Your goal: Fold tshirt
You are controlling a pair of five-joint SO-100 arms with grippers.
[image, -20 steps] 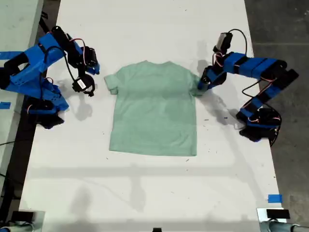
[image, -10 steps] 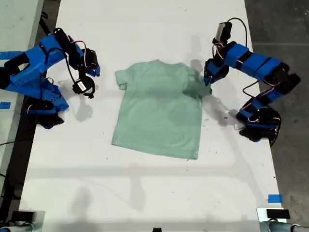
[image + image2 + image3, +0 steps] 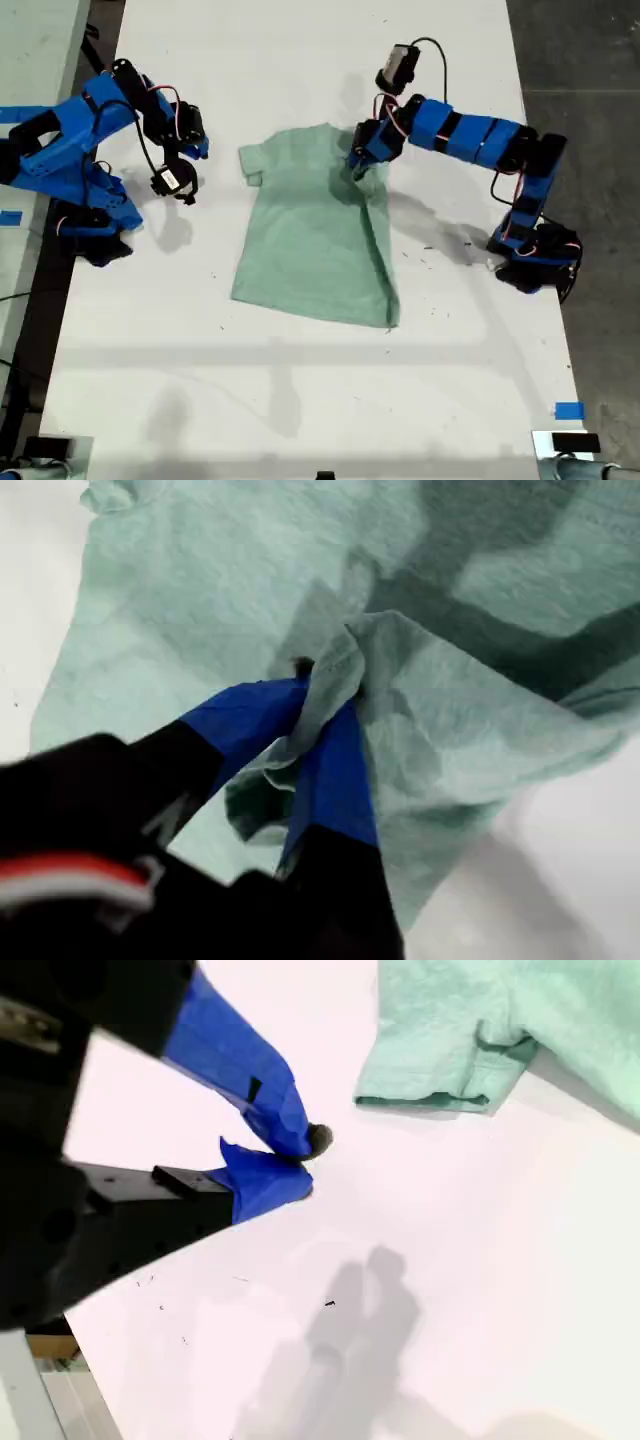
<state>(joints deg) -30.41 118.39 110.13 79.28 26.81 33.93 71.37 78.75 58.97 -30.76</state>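
- Tshirt (image 3: 315,235) lies mid-table (image 3: 300,400), collar toward the exterior view's top, hem toward its bottom.
- My first gripper (image 3: 322,695), arm stretched out from the exterior view's right, pinches a sleeve over the shirt's body.
- My second gripper (image 3: 295,1160) hovers closed, empty, near the other sleeve.

On the one white table (image 3: 300,400) I count one tshirt (image 3: 310,240), two blue arms, each ending in one gripper, my first gripper (image 3: 358,165) and my second gripper (image 3: 180,185), plus two blue tape pieces at the frame's edges.
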